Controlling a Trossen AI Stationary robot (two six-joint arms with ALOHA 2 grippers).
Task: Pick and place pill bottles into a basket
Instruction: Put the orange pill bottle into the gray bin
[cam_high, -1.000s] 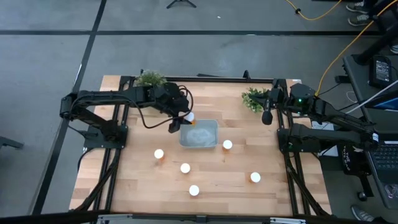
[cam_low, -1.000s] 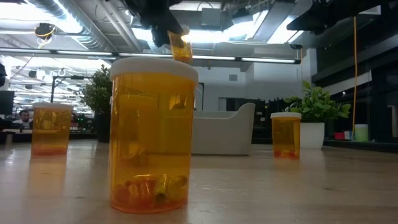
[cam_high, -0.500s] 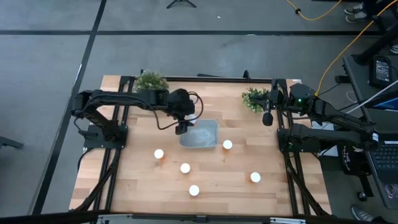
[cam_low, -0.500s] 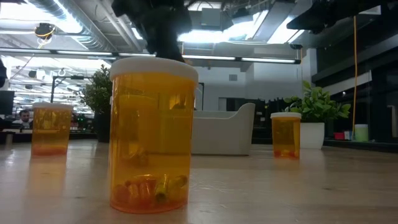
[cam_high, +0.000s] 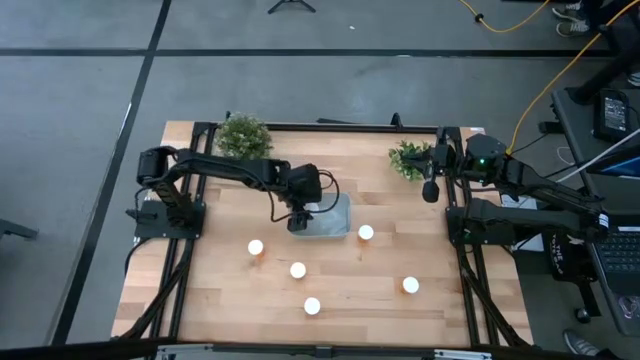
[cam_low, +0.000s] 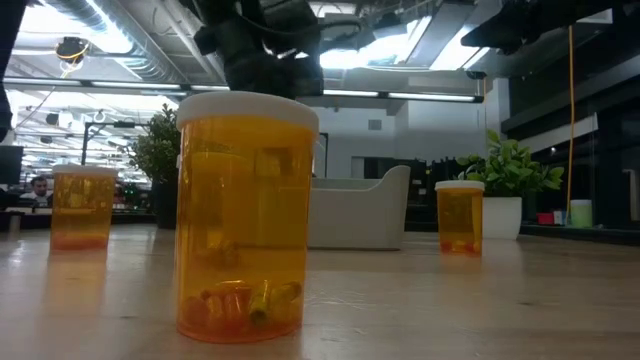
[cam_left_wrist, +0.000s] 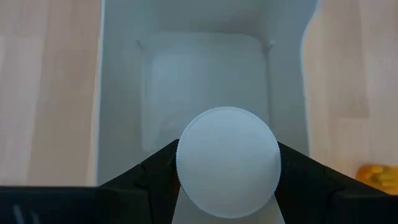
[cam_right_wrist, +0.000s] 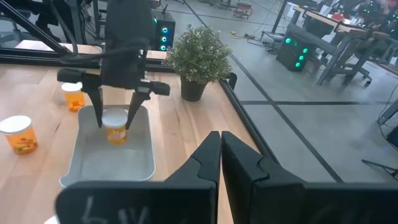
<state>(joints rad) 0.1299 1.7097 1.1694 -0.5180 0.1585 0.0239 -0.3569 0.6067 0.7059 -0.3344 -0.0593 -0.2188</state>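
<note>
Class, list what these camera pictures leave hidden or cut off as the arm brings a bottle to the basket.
- High view: the held pill bottle is hidden under the left gripper, which also covers part of the basket.
- Left wrist view: the white cap hides the bottle's body and whether it touches the basket floor.
- Low view: the nearest bottle blocks part of the basket.
- Right wrist view: the right gripper, shut, covers the near table.

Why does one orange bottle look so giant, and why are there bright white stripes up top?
In the low view, that pill bottle stands right by the camera, so it looks huge beside the other bottles. The stripes are ceiling lights glaring. In the left wrist view, the white cap looks soft and washed out, close to the lens.
</note>
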